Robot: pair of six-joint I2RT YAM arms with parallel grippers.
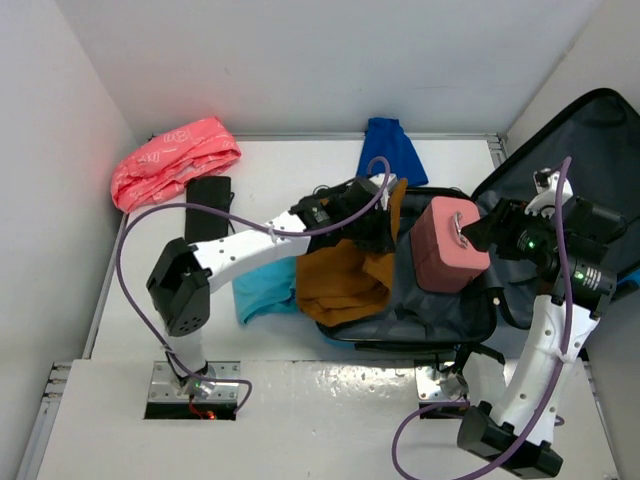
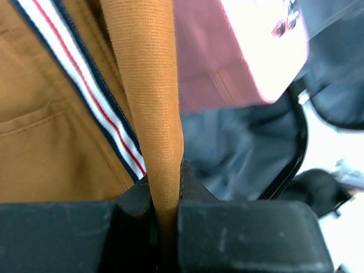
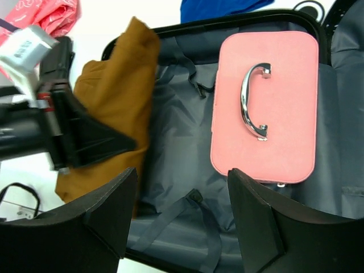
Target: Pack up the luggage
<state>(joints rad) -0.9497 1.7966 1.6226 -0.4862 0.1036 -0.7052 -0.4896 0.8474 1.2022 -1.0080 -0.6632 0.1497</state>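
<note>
at the left rim of the luggage (image 1: pixel 400 335), lying open on the table (image 1: pixel 330 400), the left gripper (image 2: pixel 168 199) pinches a fold of the brown garment (image 1: pixel 340 275), half inside, the pink case (image 3: pixel 264 108) sits deeper in, and the right gripper (image 3: pixel 181 187) hangs open, empty, by the right side; next, likely: carry the garment in, release.

Top external: fixed, high, behind both arm bases, looks down on the whole bench (image 1: pixel 300 160), far off; left arm (image 1: pixel 250 245) on its left side.
Left wrist: extremely close, sights along the left end effector (image 2: pixel 165 183) straight into the mustard garment (image 2: pixel 151 85); background blurred.
Right wrist: mid-range, above, tilted down into the open luggage (image 3: pixel 176 148), with the right end effector (image 3: pixel 182 193) along the bottom edge.
Shared: all three catch the pink case (image 3: pixel 264 108), the garment and the luggage lining. Right wrist and top view both show the left arm.
</note>
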